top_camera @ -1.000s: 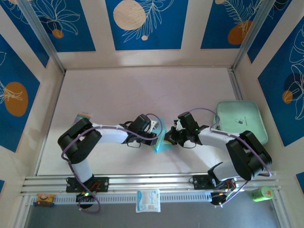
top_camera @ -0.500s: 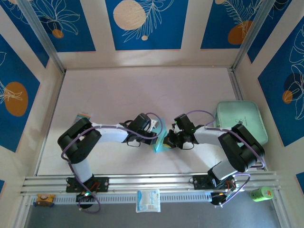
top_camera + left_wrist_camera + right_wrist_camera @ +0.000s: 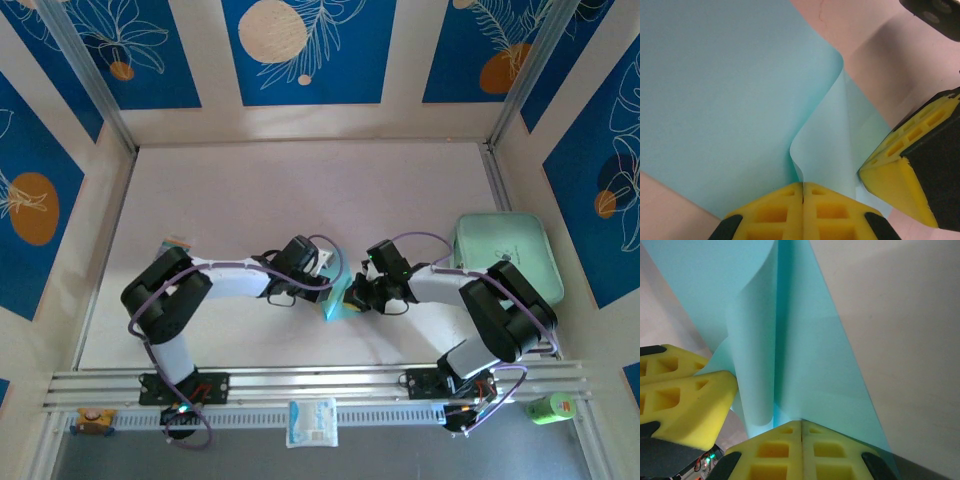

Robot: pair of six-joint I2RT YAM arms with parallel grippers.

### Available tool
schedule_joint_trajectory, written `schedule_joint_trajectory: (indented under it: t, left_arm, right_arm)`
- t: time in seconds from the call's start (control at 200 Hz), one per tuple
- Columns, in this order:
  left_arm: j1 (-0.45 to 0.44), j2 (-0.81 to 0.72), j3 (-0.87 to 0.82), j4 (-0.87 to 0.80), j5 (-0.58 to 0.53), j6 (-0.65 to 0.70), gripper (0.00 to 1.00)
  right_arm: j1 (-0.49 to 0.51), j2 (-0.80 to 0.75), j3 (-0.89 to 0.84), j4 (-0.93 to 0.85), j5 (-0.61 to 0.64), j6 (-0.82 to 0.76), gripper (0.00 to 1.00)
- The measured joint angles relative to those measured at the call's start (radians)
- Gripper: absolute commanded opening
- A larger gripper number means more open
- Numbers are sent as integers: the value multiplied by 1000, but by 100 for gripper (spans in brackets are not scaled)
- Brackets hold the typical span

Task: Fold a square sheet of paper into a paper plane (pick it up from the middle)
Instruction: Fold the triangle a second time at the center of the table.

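The square sheet of paper [image 3: 338, 303] is light blue and stands folded between my two grippers, near the table's front middle. In the left wrist view the paper [image 3: 715, 100] spreads wide, with one flap curling up. My left gripper [image 3: 803, 186] is shut and pinches that flap's lower edge. In the right wrist view the paper [image 3: 815, 365] rises as a creased fold with a rolled flap on its left. My right gripper [image 3: 801, 423] is shut on the fold's base. From above, the left gripper [image 3: 330, 287] and right gripper [image 3: 354, 297] meet at the sheet. No dart shape of a paper plane can be made out.
The mint-green tray [image 3: 505, 255] lies at the right, behind the right arm. A small white packet [image 3: 312, 422] sits on the front rail and a green object [image 3: 548, 407] at the front right. My right fingers [image 3: 900, 175] stand close beside the left ones.
The right arm's elbow moved slightly left and its gripper moved slightly down, then stopped. The left arm and the paper have barely moved.
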Motion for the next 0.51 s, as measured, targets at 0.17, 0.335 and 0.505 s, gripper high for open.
schedule_joint_trajectory:
  t: [0.17, 0.335, 0.505]
  left_arm:
    - [5, 0, 0, -10, -11, 0, 2]
    - [7, 0, 3, -11, -14, 0, 2]
    - [11, 0, 13, -13, -14, 3, 3]
  right_arm:
    - [-2, 0, 0, 0, 0, 0, 0]
    - [-2, 0, 0, 0, 0, 0, 0]
    - [-3, 0, 0, 0, -2, -5, 0]
